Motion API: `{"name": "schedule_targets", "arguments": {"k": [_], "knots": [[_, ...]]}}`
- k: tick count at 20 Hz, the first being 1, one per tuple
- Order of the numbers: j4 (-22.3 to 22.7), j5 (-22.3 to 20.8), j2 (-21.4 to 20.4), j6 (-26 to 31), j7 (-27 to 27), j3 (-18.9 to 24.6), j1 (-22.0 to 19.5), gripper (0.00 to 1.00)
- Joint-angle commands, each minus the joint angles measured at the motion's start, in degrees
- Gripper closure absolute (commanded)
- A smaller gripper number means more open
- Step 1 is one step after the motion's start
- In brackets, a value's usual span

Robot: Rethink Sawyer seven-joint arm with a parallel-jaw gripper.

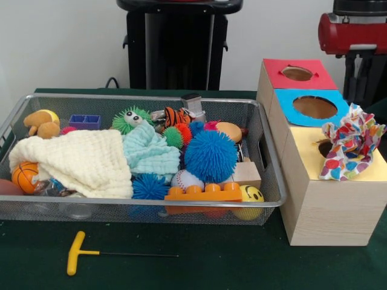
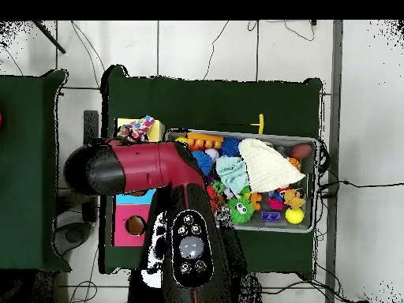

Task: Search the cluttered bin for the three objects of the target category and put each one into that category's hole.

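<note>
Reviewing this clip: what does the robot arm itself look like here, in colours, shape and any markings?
The arm is a thick, rounded tube in glossy dark red with black joints and a black rounded end cap. One black link carries an oval panel of small round buttons. From the front, only a red-and-black segment shows at the top right. The gripper is not visible in either view.

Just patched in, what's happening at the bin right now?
Nothing is being handled at the moment. The wire bin is still packed with toys and two cloths, while a polka-dot cloth sits bunched over the yellow box's hole. The red and blue holes are open. The arm hangs over the boxes, and its gripper isn't visible in either view.
</note>
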Motion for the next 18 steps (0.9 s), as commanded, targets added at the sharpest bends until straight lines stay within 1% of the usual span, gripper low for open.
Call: {"name": "schedule_targets", "arguments": {"k": [1,3,11,14,18], "knots": [[-0.1,-0.3,3.2,2.3,5.6,0.9,0.0,1.0],[-0.8,-0.4,5.0,0.7,5.0,1.5,-0.5,1.0],[-2.0,-0.7,8.9,-3.5,4.4,2.7,-1.4,1.0],[-2.4,-0.8,9.7,-4.2,4.9,2.4,-1.1,1.0],[-1.9,-0.5,9.5,-4.3,6.2,1.6,-0.1,1.0]]}}
